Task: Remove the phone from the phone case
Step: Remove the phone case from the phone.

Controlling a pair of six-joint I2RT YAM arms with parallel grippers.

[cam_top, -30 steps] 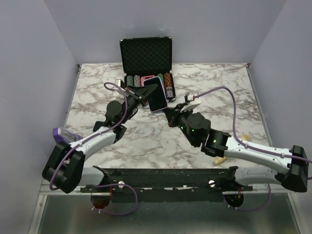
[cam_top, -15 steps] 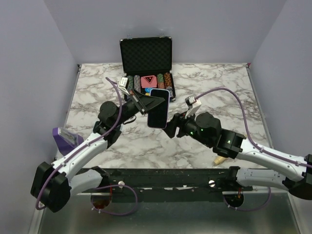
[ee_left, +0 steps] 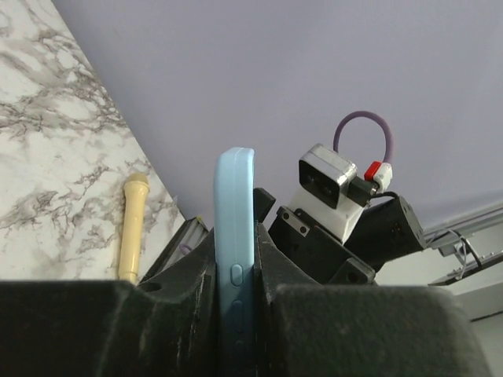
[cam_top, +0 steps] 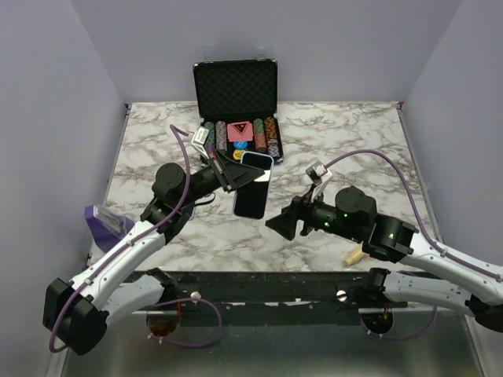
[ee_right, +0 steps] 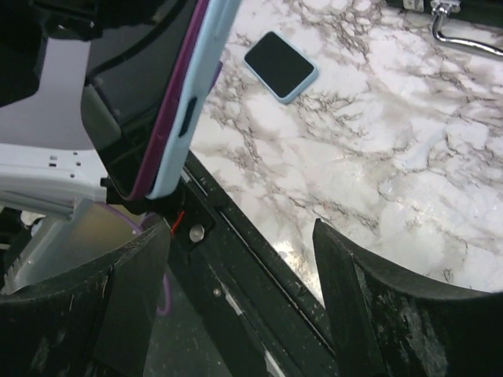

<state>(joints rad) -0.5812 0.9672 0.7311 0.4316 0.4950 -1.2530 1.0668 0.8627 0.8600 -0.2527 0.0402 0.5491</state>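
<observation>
The phone (cam_top: pixel 250 201) is held up above the marble table, dark screen showing with a thin light-blue rim, and also shows in the right wrist view as the phone (ee_right: pixel 280 65). My left gripper (cam_top: pixel 243 172) is shut on its light-blue phone case (cam_top: pixel 257 160). In the left wrist view the case (ee_left: pixel 236 228) stands edge-on between the fingers, side buttons showing. From the right wrist, the case (ee_right: pixel 189 102) has a purple inner edge. My right gripper (cam_top: pixel 284 224) is open, holds nothing, and sits to the right of the phone, apart from it.
An open black chip case (cam_top: pixel 236 90) with rows of poker chips (cam_top: pixel 240 135) stands at the back. A cream stick (cam_top: pixel 355 255) lies by the right arm. A purple object (cam_top: pixel 102 220) sits at the left edge. A black rail (cam_top: pixel 267 284) runs along the near edge.
The right gripper, shut at the raised cased phone a second ago, has opened and drawn back toward the near edge. The left gripper still holds the phone in its case above the table.
</observation>
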